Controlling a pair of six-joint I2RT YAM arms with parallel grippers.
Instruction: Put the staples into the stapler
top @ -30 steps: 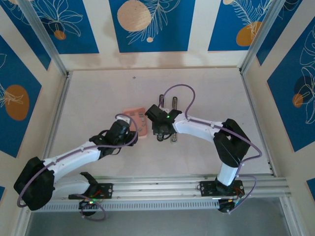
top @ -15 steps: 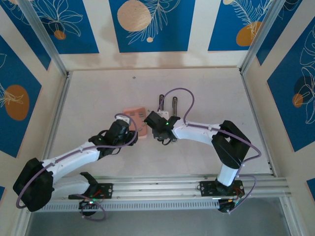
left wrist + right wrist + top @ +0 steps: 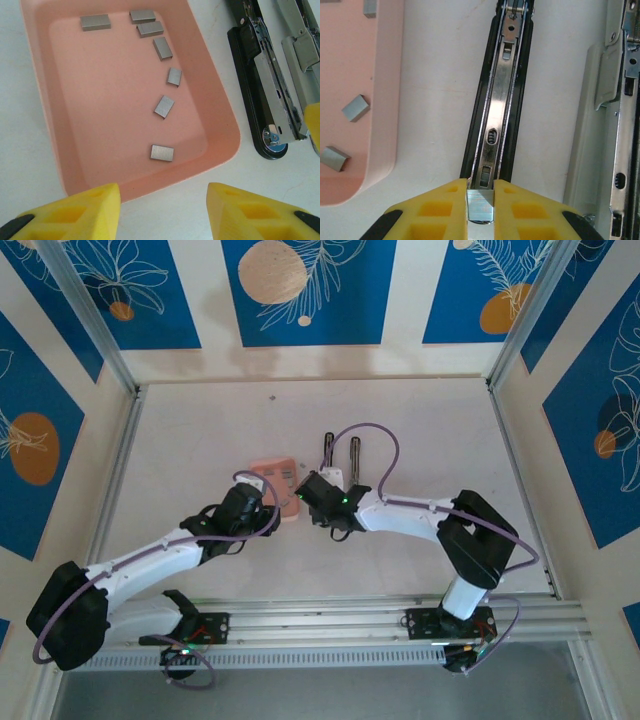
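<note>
Two staplers lie opened out: one with a black base and metal channel [image 3: 497, 100] [image 3: 257, 95] [image 3: 328, 448], and beside it a silvery-white one [image 3: 610, 125] [image 3: 305, 50] [image 3: 355, 452]. My right gripper [image 3: 480, 200] [image 3: 314, 492] is shut on a short silvery strip of staples [image 3: 480, 206], right over the near end of the black base's channel. The salmon-pink box [image 3: 110, 100] [image 3: 380, 100] [image 3: 270, 471] lies just left of the staplers with several loose staple strips [image 3: 162, 152] [image 3: 355, 108] in it. My left gripper [image 3: 162, 210] [image 3: 262, 502] is open with nothing between its fingers, at the box's near edge.
White tabletop [image 3: 200, 440] surrounds the box and the staplers. An aluminium rail [image 3: 380, 615] runs along the near edge, with blue patterned walls on the other sides. The two wrists are close together over the box and the staplers.
My right gripper has barely moved with the staple strip, staying over the near end of the black base. The left arm has stayed still.
</note>
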